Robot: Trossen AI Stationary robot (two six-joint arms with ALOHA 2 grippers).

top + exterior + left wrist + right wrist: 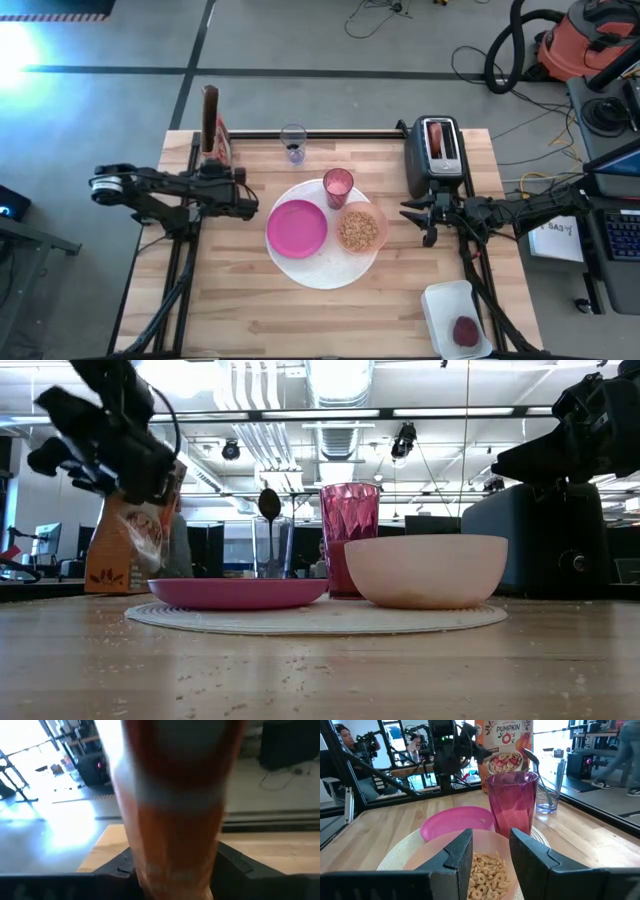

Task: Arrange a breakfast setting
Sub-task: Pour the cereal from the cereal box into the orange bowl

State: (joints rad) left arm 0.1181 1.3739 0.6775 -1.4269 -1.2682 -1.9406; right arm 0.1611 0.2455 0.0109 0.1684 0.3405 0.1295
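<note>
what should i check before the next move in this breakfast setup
1. Cereal in translucent pink bowl: ok, filled.
2. Magenta plate on big white round disc: ok, plate bare.
3. Pink tumbler upright behind bowl: ok.
4. Cereal box standing at the back left corner: ok; left pincer released from it: cannot tell.
5. Round toasted bread served: not ok, in toaster.
6. Right pincer free: ok, open, empty.
</note>
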